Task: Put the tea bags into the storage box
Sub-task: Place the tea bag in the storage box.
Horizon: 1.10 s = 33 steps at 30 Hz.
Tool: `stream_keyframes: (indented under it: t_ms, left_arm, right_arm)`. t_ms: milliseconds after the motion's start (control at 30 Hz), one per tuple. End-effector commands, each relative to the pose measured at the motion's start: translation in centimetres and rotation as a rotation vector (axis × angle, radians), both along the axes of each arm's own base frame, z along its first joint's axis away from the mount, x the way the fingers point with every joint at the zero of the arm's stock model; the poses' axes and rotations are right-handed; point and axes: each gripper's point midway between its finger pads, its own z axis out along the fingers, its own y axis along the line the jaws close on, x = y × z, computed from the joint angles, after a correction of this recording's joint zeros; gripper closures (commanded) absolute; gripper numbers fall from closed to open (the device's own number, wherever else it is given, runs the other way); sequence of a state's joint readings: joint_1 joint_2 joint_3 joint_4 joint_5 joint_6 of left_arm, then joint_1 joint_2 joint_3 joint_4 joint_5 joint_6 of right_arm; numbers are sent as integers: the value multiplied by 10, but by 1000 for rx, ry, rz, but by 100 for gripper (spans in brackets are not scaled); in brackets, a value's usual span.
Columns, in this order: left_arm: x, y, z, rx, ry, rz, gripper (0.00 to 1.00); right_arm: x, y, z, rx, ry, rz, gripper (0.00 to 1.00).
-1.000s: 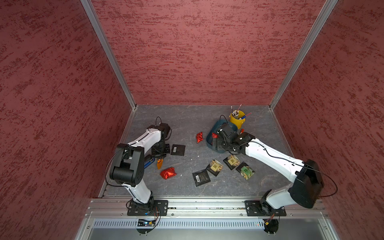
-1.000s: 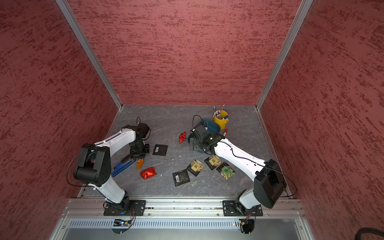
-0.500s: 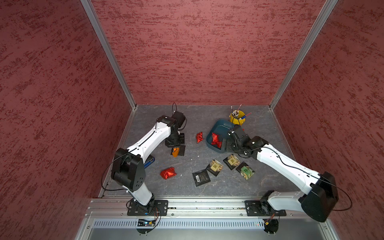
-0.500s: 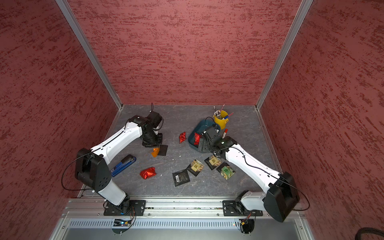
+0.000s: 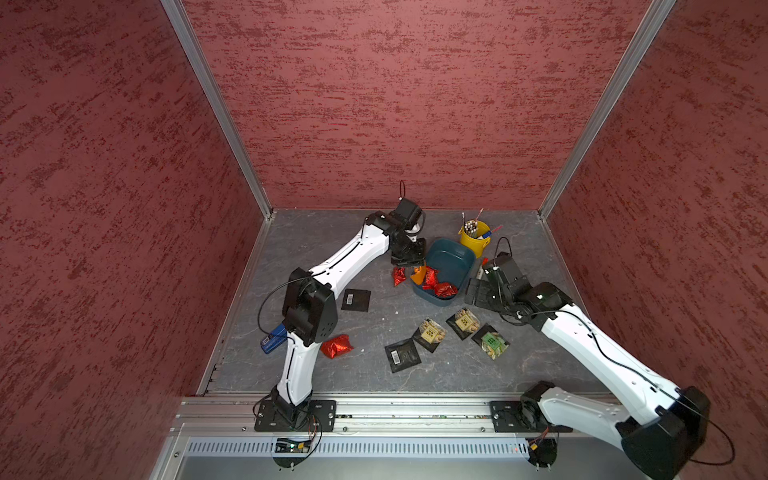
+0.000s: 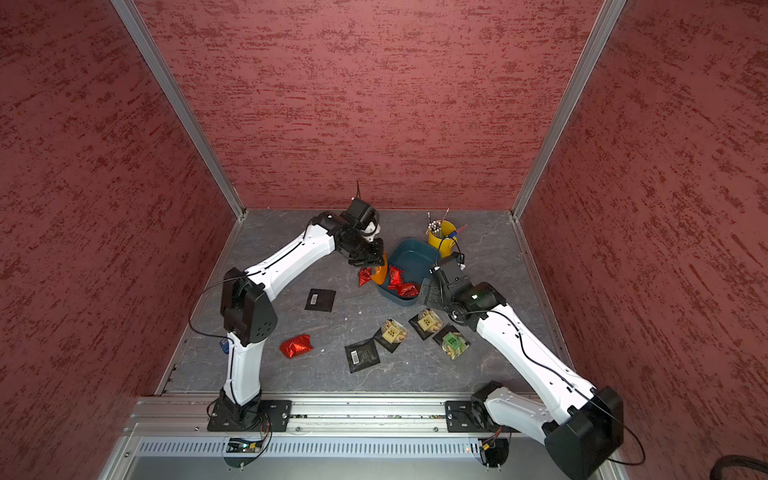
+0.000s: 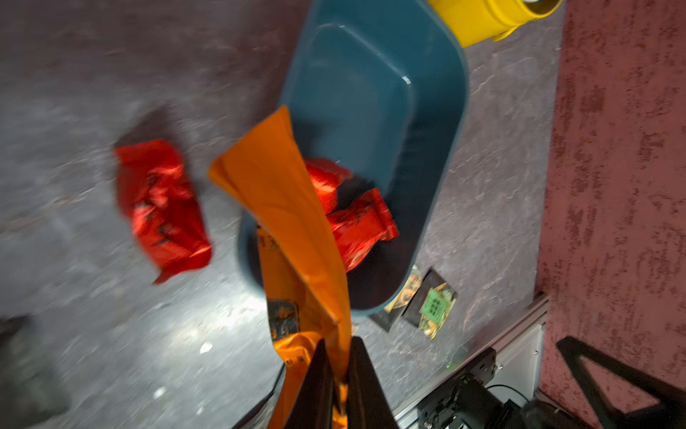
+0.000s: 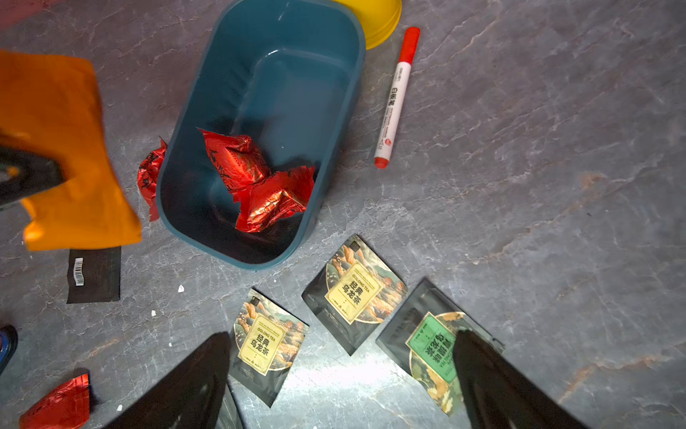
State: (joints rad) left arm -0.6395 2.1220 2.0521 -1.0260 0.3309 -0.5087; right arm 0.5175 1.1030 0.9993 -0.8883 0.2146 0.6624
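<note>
The teal storage box (image 5: 451, 259) holds two red foil tea bags (image 8: 256, 182). My left gripper (image 7: 339, 343) is shut on an orange tea bag (image 7: 282, 208), which hangs over the box's left rim (image 5: 419, 274). Another red tea bag (image 5: 399, 275) lies on the floor against that side of the box. My right gripper (image 8: 341, 338) is open and empty, just right of the box's near end, above black sachets with yellow labels (image 8: 352, 289) and a green label (image 8: 430, 345). More tea bags lie apart: barcode sachets (image 5: 356, 300) (image 5: 402, 355) and a red foil one (image 5: 336, 345).
A yellow cup of pens (image 5: 474, 237) stands behind the box. A red-and-white marker (image 8: 397, 96) lies on the floor beside the box's right side. A blue object (image 5: 273, 337) lies by the left arm's lower link. Red walls enclose the grey floor.
My left arm has carried the orange tea bag from the front left of the floor to the box's left rim. My right arm has drawn back from over the box towards the front right, jaws open.
</note>
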Motion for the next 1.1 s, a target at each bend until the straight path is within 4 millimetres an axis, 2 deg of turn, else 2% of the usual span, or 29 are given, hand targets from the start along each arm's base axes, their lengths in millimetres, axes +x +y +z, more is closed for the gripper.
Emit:
stream_keyframes:
  t_ms: [0,133,233,333,433,533,600,667,800,933,1000,1067]
  left_arm:
    - [11,-35,12,-96,-30,-41,87]
    - [23,-61,2,-136,-23,-55,83]
    - [27,-75,-7,-157,-18,-69,67]
    - [27,-78,-8,-159,-26,-71,43]
    - [28,-68,9,-143,-65,-60,36]
    - [32,-39,36,-98,-120,-21,32]
    - [31,-12,48,-68,-120,16,32]
    - [27,24,51,-16,-107,57,31]
    - [8,94,38,47,-58,152,30]
    - [-26,160,16,47,17,268,30]
    - [-42,187,2,67,59,312,32]
    - [-57,205,-12,73,105,342,36]
  right_arm:
    - [-6,-13,-1,-26,2,-34,1]
    - [-7,-15,-2,-28,7,-35,2]
    - [-8,-16,-2,-29,9,-33,2]
    - [-6,-16,0,-34,6,-32,1]
    - [-4,-13,9,-42,5,-19,2]
    - [2,-2,17,-26,7,15,1]
    - [5,11,19,2,14,38,1]
    - [6,33,19,31,17,73,2]
    - [6,77,12,77,27,113,1]
    - [2,127,7,134,25,160,2]
    - [0,152,2,175,36,190,2]
    - [-1,175,-4,223,57,217,2]
